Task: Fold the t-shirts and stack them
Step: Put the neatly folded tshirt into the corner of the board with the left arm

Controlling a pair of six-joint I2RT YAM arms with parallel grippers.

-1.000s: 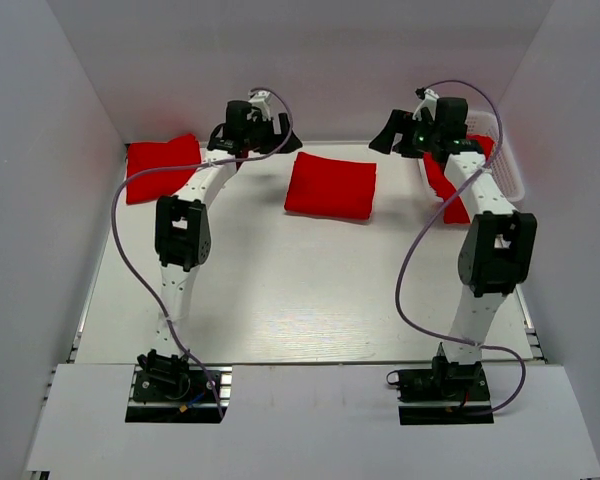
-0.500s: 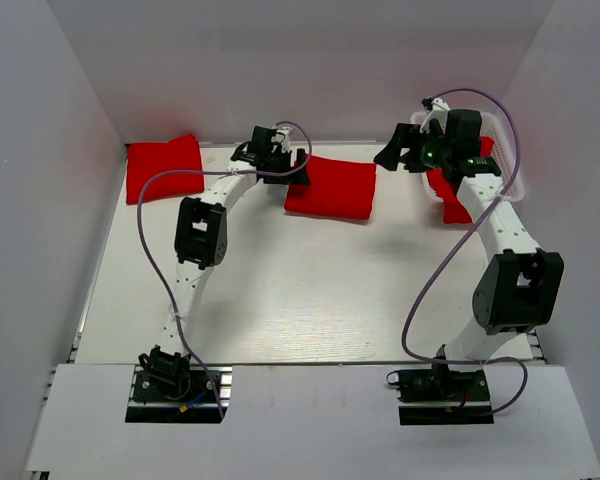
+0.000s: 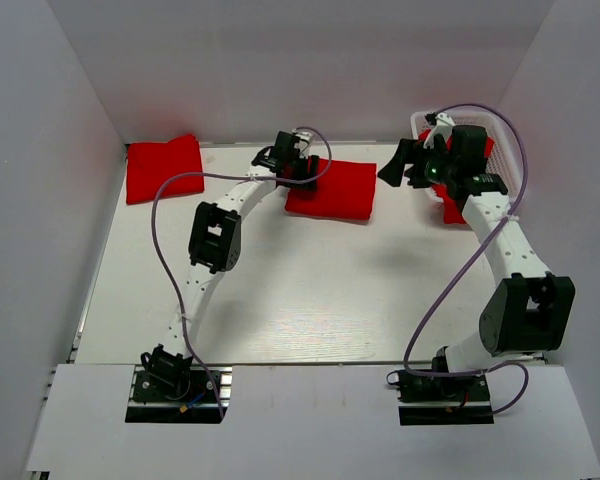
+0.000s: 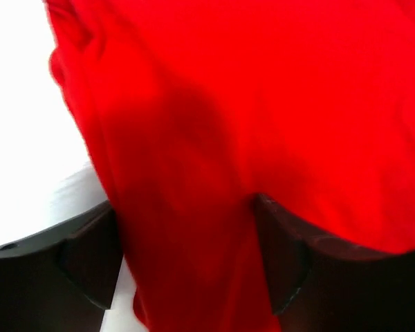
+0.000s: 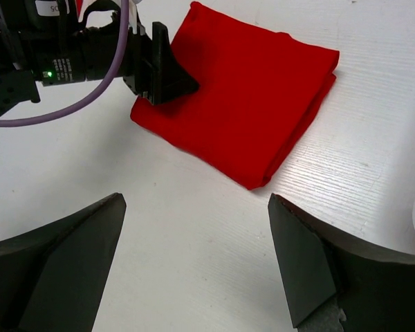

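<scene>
A folded red t-shirt (image 3: pixel 332 188) lies at the back middle of the table; it also shows in the right wrist view (image 5: pixel 245 111) and fills the left wrist view (image 4: pixel 263 117). My left gripper (image 3: pixel 302 171) is at that shirt's left edge, jaws open, with the cloth edge lying between its fingers (image 4: pixel 90 259). A second folded red t-shirt (image 3: pixel 163 167) lies at the back left. Another red t-shirt (image 3: pixel 452 203) hangs out of the white basket (image 3: pixel 513 172) at the right. My right gripper (image 3: pixel 395 164) hovers open and empty right of the middle shirt, over bare table (image 5: pixel 197 266).
White walls close in the table on the left, back and right. The left arm's camera body and purple cable (image 5: pixel 69 55) sit at the middle shirt's left corner. Bare tabletop (image 3: pixel 310 290) stretches between the shirts and the arm bases.
My left gripper has come down onto the middle shirt's left edge. My right arm has drawn its gripper in toward its base.
</scene>
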